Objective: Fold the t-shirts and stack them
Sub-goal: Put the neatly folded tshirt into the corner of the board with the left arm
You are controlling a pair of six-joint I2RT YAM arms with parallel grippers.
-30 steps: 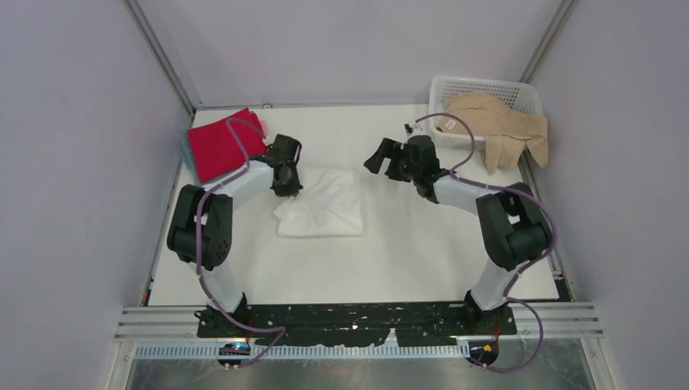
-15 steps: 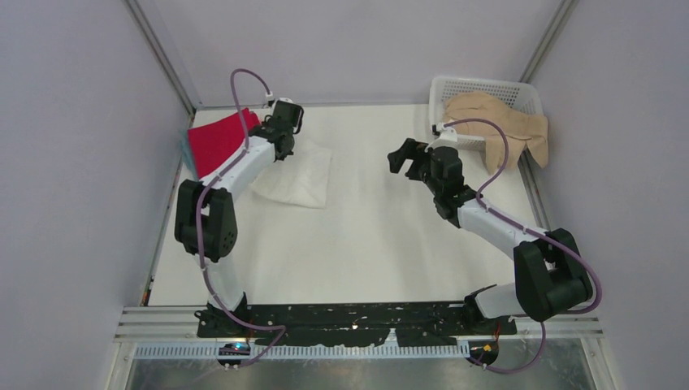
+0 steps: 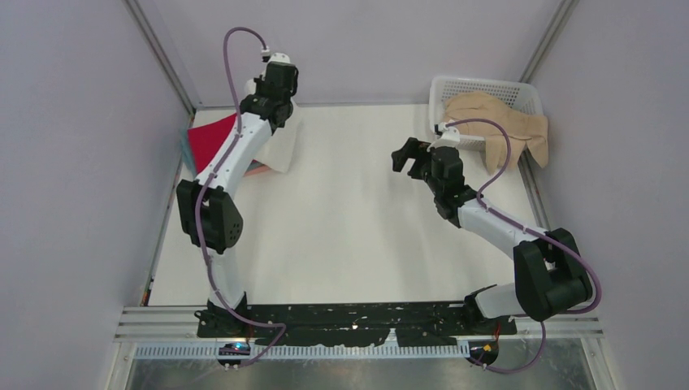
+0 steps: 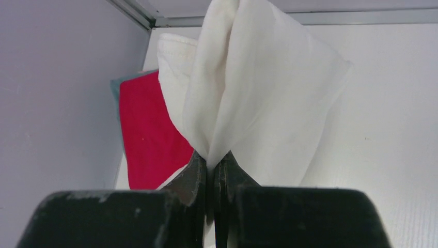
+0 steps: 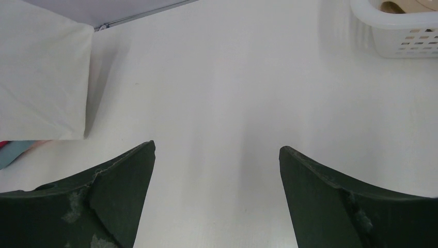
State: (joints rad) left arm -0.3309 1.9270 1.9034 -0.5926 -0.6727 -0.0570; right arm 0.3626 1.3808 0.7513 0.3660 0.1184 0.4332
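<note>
**Operator:** What is my left tool doing?

**Helper:** Your left tool [image 4: 210,170] is pinched tight on the soft white cloth t-shirt [image 4: 258,103]. The t-shirt hangs in loose folds from the tool, up near the far left corner of the white surface [image 3: 366,227].

**Operator:** What is under it?

**Helper:** You can see the red folded cloth square [image 4: 147,129] lying in that same corner. A thin teal-blue cloth edge [image 4: 114,85] peeks out from under it, on the side by the left edge. The white t-shirt hangs in front of the red square's right part. I cannot tell if they touch.

**Operator:** And my right tool?

**Helper:** Your right tool [image 5: 217,146] is wide open and holds nothing. It hangs over the right half of the surface, well apart from the white t-shirt.

**Operator:** Where is the other shirt?

**Helper:** The tan cloth t-shirt [image 3: 500,122] lies in the white plastic lattice basket [image 3: 479,81] at the far right corner. Part of it spills over the basket's near rim.
</note>
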